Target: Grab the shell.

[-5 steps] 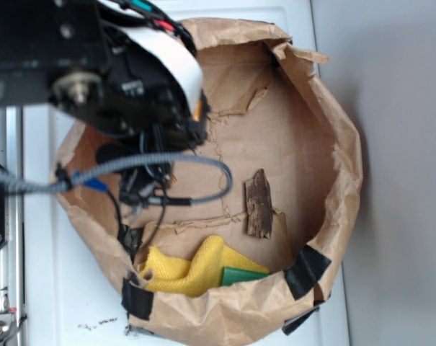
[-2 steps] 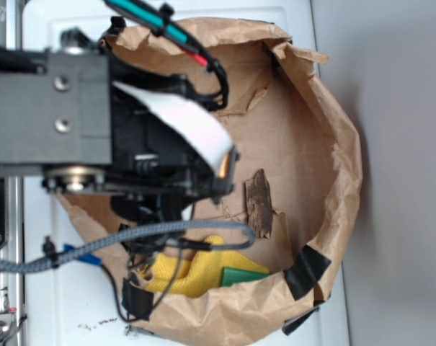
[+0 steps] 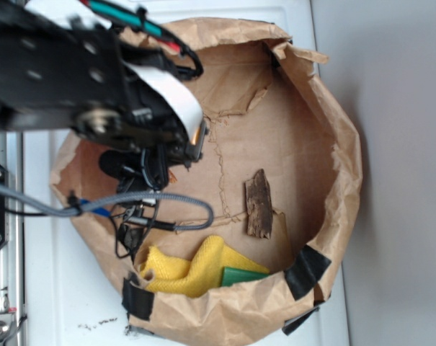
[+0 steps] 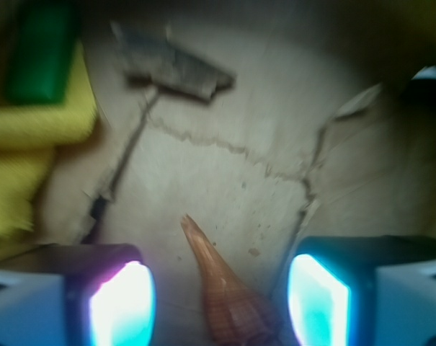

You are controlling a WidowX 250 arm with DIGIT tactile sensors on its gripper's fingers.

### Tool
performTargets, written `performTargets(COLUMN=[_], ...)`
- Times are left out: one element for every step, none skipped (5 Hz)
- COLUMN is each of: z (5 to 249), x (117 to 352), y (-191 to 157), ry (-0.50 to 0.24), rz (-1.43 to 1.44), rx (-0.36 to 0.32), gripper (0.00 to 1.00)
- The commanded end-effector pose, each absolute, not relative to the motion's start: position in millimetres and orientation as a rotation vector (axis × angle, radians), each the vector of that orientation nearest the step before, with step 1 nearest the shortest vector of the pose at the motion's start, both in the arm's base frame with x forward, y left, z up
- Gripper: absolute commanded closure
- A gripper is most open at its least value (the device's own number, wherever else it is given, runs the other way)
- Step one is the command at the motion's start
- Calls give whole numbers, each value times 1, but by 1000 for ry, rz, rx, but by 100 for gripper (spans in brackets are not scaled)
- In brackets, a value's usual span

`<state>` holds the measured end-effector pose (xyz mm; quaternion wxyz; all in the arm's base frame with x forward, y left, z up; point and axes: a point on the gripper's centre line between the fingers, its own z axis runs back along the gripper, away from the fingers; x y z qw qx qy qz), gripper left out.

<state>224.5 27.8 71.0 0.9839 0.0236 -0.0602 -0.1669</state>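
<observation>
I work in what looks like a test bench or lab setup, not a home. Under me lies a white table [image 3: 66,303], with bare metal framing [image 3: 3,317] at its left edge and a plain grey wall [image 3: 398,173] to the right. My workspace is a torn brown paper bag [image 3: 340,166], flattened into a bowl and patched with black tape [image 3: 305,271].
</observation>
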Motion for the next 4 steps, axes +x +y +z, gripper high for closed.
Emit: performTargets(z=[49, 35, 18, 21], x=[221, 216, 213, 209], y=[36, 38, 43, 39], ry=[-97, -79, -42, -67], rz=[-332, -345, -368, -387], rx=[157, 206, 275, 285], gripper=[0, 0, 0, 0])
